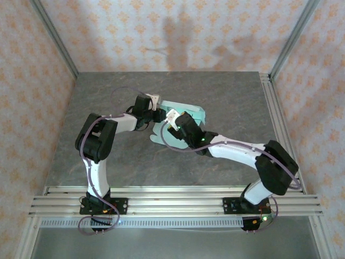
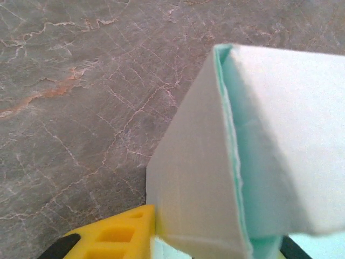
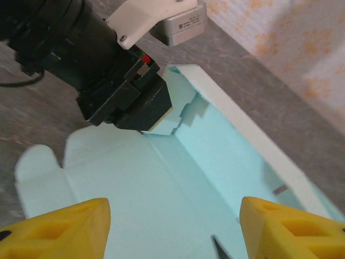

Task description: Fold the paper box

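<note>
Grey marbled table [image 1: 108,156] under patterned wallpaper [image 1: 161,32]; the paper box [image 1: 188,116], partly folded, lies directly beneath the right gripper [image 3: 172,229], whose yellow fingers [image 3: 64,226] stand wide apart and empty; the left gripper [image 1: 158,115], just ahead of it, stands part open around a raised side wall [image 2: 199,178]; thin card, probably light and easily creased, best taken by flap edges beside the scored folds; a small label [image 3: 183,24] on the left wrist is too fine to read

One paper box of pale mint-green thin card [image 1: 194,113] is here. There are two white-and-black robot arms, the left arm [image 1: 99,141] and the right arm [image 1: 242,154], and two grippers with yellow fingers [image 3: 59,229], the left gripper [image 1: 160,115] and the right gripper [image 1: 171,122], on one grey marbled table [image 1: 226,91]
</note>
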Robot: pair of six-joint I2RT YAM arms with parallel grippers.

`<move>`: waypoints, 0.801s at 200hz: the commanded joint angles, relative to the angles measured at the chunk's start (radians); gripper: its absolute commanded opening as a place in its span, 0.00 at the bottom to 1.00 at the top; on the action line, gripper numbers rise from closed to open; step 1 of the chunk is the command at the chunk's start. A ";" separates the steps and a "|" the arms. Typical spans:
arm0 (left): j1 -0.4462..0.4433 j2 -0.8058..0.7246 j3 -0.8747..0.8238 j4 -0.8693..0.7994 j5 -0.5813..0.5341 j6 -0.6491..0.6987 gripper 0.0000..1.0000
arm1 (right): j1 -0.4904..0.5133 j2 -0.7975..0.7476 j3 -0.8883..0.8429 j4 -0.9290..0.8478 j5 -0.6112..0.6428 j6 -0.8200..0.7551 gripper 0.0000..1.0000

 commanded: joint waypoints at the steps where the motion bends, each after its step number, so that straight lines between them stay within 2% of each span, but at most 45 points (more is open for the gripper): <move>1: -0.017 -0.047 -0.010 -0.006 -0.060 0.043 0.23 | -0.074 -0.082 -0.011 0.003 -0.214 0.214 0.64; 34: -0.037 -0.089 -0.033 0.004 -0.123 0.079 0.22 | -0.186 -0.106 -0.019 0.078 -0.355 0.331 0.64; 53: -0.042 -0.095 -0.039 0.002 -0.153 0.078 0.20 | -0.236 -0.095 0.007 0.097 -0.385 0.382 0.63; 66: -0.043 -0.093 -0.034 -0.006 -0.164 0.073 0.19 | -0.264 -0.074 0.045 0.087 -0.362 0.417 0.63; 108: -0.046 -0.072 -0.011 -0.019 -0.172 0.076 0.18 | -0.366 0.155 0.382 -0.212 -0.337 0.499 0.62; 137: -0.046 -0.064 -0.009 -0.016 -0.182 0.081 0.19 | -0.388 0.384 0.678 -0.466 -0.506 0.380 0.62; 160: -0.046 -0.059 0.002 -0.019 -0.185 0.079 0.19 | -0.399 0.522 0.797 -0.496 -0.636 0.326 0.62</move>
